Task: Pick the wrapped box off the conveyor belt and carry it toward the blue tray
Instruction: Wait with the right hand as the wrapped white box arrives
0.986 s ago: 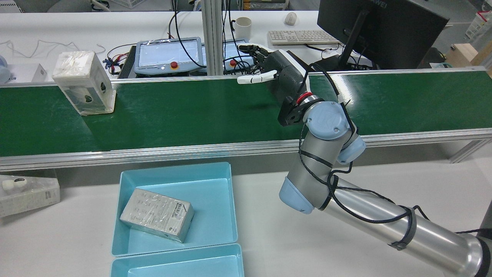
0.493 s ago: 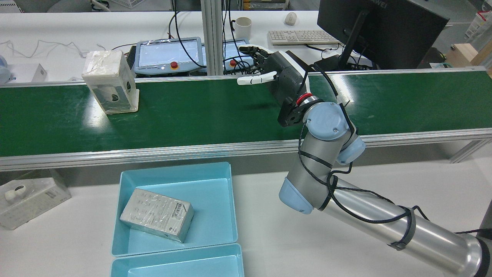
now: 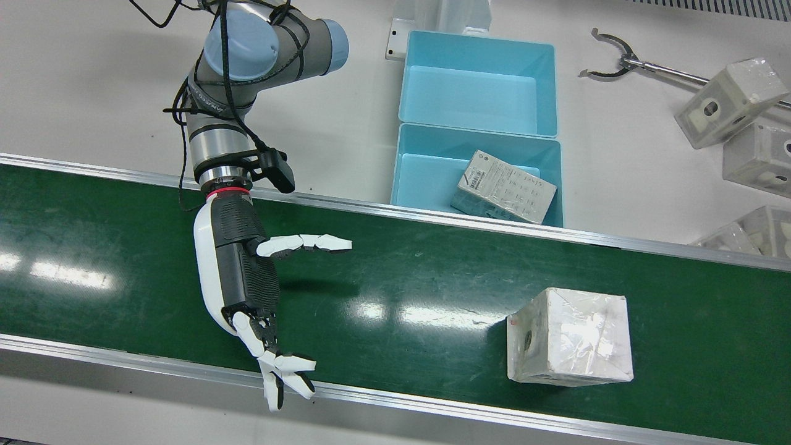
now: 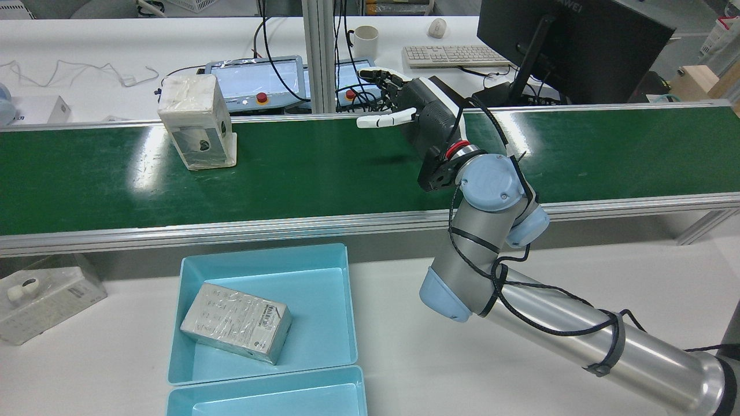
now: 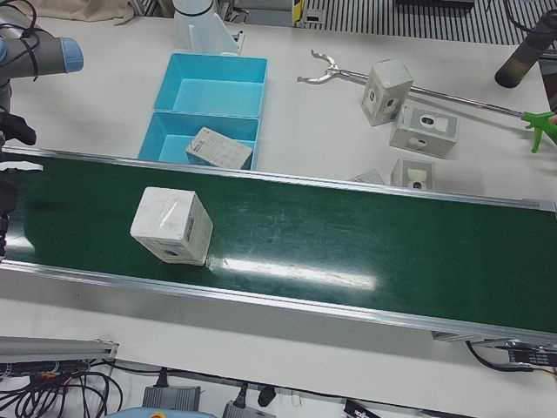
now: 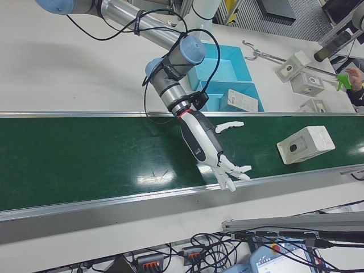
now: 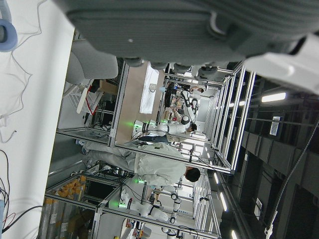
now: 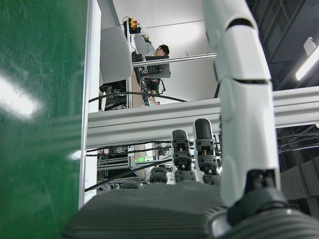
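The wrapped box [image 3: 568,337] stands on the green conveyor belt [image 3: 401,272], white and plastic-wrapped with a round hole in its side. It also shows in the rear view [image 4: 196,128], the left-front view [image 5: 171,226] and the right-front view [image 6: 305,144]. My right hand [image 3: 242,285] hovers open over the belt, fingers spread, well apart from the box; it also shows in the rear view [image 4: 422,115] and the right-front view [image 6: 206,142]. The blue tray [image 4: 312,300] sits beside the belt and holds another wrapped box [image 4: 236,322]. My left hand [image 7: 164,30] shows only as a grey edge.
A second blue tray [image 3: 476,86] adjoins the first. Several spare wrapped boxes [image 3: 729,102] and a reacher tool [image 3: 618,59] lie on the table. One more box [image 4: 46,294] lies left of the trays. Teach pendants [image 4: 254,84] and a monitor [image 4: 572,40] stand beyond the belt.
The wrapped box has travelled along the belt toward my right hand. The box on the table at lower left shifted earlier. My right hand has barely moved.
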You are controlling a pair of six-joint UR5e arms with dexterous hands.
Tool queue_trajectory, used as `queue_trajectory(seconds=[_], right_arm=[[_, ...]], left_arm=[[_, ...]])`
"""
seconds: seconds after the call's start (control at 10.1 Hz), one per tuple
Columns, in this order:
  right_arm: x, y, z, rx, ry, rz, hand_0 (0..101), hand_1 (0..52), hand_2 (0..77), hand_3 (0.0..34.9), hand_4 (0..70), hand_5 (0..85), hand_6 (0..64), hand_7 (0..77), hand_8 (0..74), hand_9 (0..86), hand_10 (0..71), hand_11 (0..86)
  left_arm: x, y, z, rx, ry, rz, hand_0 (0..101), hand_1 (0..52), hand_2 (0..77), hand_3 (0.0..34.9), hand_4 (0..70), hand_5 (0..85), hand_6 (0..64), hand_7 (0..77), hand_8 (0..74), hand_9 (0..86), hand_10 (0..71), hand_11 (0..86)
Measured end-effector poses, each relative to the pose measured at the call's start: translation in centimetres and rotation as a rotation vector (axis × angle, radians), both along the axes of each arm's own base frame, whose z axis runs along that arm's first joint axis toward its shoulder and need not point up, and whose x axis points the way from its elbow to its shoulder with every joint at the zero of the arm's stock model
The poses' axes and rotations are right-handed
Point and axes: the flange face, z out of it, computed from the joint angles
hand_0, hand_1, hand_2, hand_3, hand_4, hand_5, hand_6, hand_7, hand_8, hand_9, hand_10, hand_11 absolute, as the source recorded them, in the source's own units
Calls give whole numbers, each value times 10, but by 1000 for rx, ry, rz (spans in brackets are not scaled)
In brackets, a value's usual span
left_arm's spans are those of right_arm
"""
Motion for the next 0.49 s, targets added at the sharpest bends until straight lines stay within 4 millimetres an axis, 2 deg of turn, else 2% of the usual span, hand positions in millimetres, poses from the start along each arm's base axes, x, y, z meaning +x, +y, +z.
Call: queue_trajectory(seconds=[0.49], right_arm=[[-5, 0, 4, -8, 8, -5, 500, 175, 142, 36, 125, 273, 76, 82, 11, 27, 0, 11]], left_arm=[[0, 0, 0, 0, 0, 0, 0, 0, 5, 0, 0, 11, 5, 5, 5, 5, 5, 5]])
